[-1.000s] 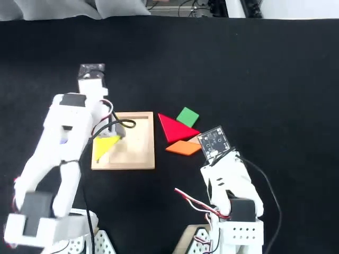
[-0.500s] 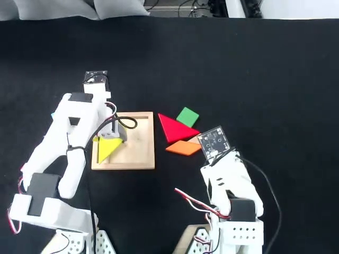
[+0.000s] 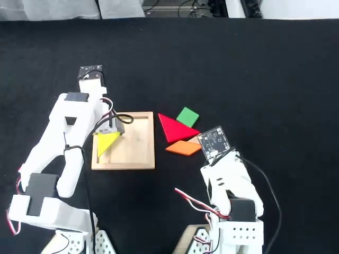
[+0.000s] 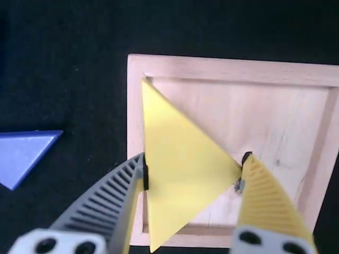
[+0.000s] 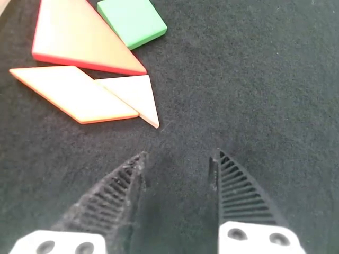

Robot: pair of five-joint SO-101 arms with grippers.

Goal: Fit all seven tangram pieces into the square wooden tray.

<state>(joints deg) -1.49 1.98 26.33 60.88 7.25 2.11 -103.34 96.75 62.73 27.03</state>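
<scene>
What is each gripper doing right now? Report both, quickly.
Left gripper: closed on the yellow triangle, over the wooden tray.
Right gripper: open, holding nothing.

Square wooden tray (image 3: 139, 153) flat on black table (image 3: 265, 79), left of centre. Yellow triangle (image 3: 104, 148) in the tray's left half, close along the left wall, its far end under the left arm (image 3: 63, 137). Left gripper (image 3: 109, 138) down at that far end, below wrist and looped cables. Just right of the tray: red triangle (image 3: 175, 128), green square (image 3: 187, 116) just beside its far edge, orange parallelogram (image 3: 183, 147) at its near side. Right arm (image 3: 230, 182) folded back near the table's front, square wrist board (image 3: 213, 141) just beside the parallelogram
</scene>
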